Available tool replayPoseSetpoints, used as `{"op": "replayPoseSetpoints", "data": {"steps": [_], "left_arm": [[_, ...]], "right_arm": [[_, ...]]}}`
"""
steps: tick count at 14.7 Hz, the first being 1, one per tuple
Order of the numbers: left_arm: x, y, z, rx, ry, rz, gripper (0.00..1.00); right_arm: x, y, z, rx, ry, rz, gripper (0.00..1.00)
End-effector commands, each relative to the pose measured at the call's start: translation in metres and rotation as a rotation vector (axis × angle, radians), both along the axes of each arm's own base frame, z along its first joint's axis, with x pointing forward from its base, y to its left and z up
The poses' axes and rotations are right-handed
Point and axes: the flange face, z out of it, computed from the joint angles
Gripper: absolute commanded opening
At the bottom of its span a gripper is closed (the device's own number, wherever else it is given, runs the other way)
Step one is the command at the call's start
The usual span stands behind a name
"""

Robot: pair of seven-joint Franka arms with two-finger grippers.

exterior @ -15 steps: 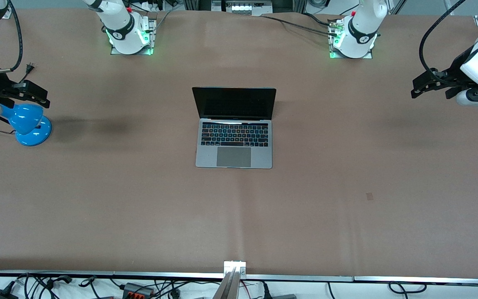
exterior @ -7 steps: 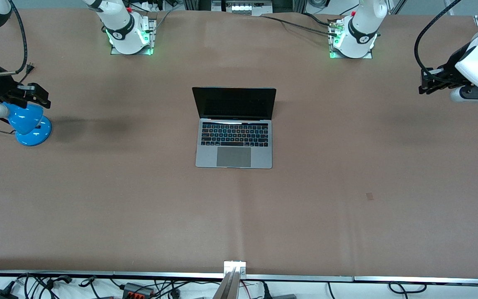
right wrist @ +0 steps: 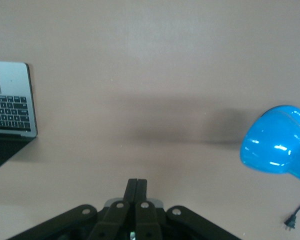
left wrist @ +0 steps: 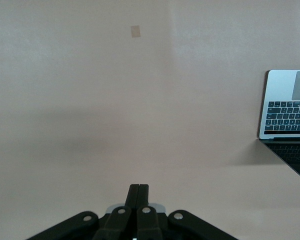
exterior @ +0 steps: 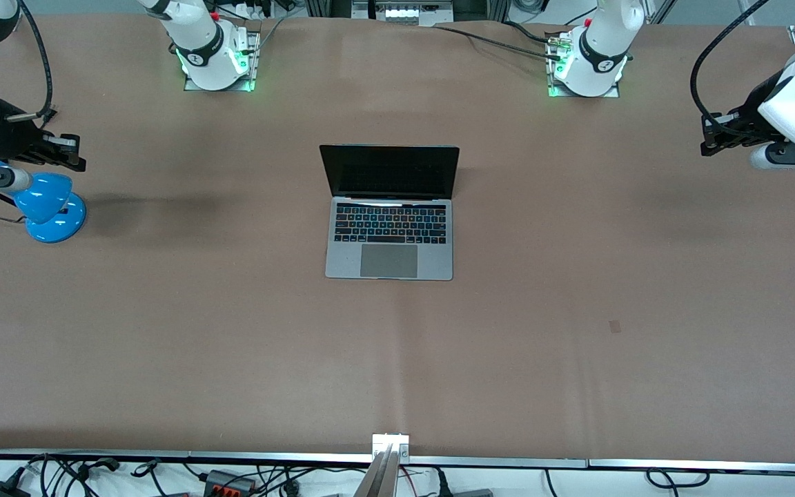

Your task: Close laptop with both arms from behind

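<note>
Nearest me, mid-table, I see the laptop (exterior: 390, 212) open, screen upright. Blue desk lamp (exterior: 44, 205) sits at the right arm's end. Right gripper (exterior: 70, 152) hangs over bare table beside the lamp, fingers clenched together w/ nothing between; left gripper (exterior: 708, 136) likewise over the left arm's end.

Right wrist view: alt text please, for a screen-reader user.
The shut right gripper hangs over bare brown table. An open laptop shows at one edge, a blue desk lamp with its plug at the other.
</note>
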Motion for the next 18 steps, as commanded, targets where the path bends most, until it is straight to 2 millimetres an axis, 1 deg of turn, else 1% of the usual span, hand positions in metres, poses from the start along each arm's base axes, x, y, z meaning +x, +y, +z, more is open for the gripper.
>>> {"op": "replayPoseSetpoints", "data": {"steps": [1,2,3,4,5,6,7,8,9,10,11,12,13,14,15,16,17,18], "left_arm": [[0.001,-0.016,0.000,-0.016,0.012,-0.026,0.00],[0.000,-0.036,-0.007,-0.050,0.023,-0.048,0.00],[0.002,-0.058,-0.016,-0.095,0.043,-0.057,0.00],[0.007,-0.074,-0.026,-0.117,0.054,-0.038,0.00],[0.013,-0.088,-0.043,-0.121,0.086,-0.018,0.00],[0.018,-0.102,-0.059,-0.145,0.114,-0.025,0.00],[0.020,-0.117,-0.069,-0.183,0.132,-0.028,0.00],[0.017,-0.128,-0.082,-0.194,0.160,-0.025,0.00],[0.012,-0.140,-0.098,-0.189,0.183,-0.042,0.00],[0.005,-0.146,-0.113,-0.188,0.190,-0.047,0.00],[-0.006,-0.163,-0.122,-0.202,0.202,-0.069,0.00],[-0.015,-0.172,-0.134,-0.229,0.225,-0.067,0.00],[-0.025,-0.175,-0.150,-0.270,0.240,-0.034,0.00],[-0.039,-0.178,-0.161,-0.301,0.232,-0.002,0.00],[-0.059,-0.195,-0.170,-0.288,0.213,-0.034,0.00],[-0.076,-0.218,-0.176,-0.272,0.209,-0.079,0.00],[-0.086,-0.229,-0.183,-0.264,0.222,-0.101,0.00],[-0.091,-0.231,-0.191,-0.256,0.233,-0.103,0.00]], "right_arm": [[-0.008,0.026,-0.011,0.032,0.067,0.040,0.00],[-0.010,0.036,-0.018,0.033,0.110,0.058,0.00],[-0.013,0.049,-0.024,0.033,0.143,0.082,0.00],[-0.014,0.064,-0.034,0.031,0.175,0.107,0.00],[-0.018,0.076,-0.044,0.067,0.208,0.118,0.00],[-0.022,0.085,-0.055,0.131,0.239,0.110,0.00],[-0.025,0.091,-0.067,0.184,0.266,0.099,0.00],[-0.028,0.096,-0.079,0.223,0.294,0.090,0.00],[-0.032,0.102,-0.090,0.269,0.319,0.078,0.00],[-0.037,0.107,-0.099,0.308,0.345,0.070,0.00],[-0.044,0.118,-0.109,0.342,0.370,0.071,0.00],[-0.050,0.129,-0.119,0.370,0.388,0.079,0.00],[-0.057,0.139,-0.130,0.387,0.399,0.083,0.00],[-0.064,0.154,-0.138,0.416,0.412,0.089,0.00],[-0.071,0.168,-0.145,0.432,0.423,0.095,0.00],[-0.078,0.183,-0.154,0.432,0.425,0.109,0.00],[-0.085,0.196,-0.162,0.422,0.425,0.128,0.00],[-0.093,0.210,-0.168,0.417,0.426,0.142,0.00]]}}
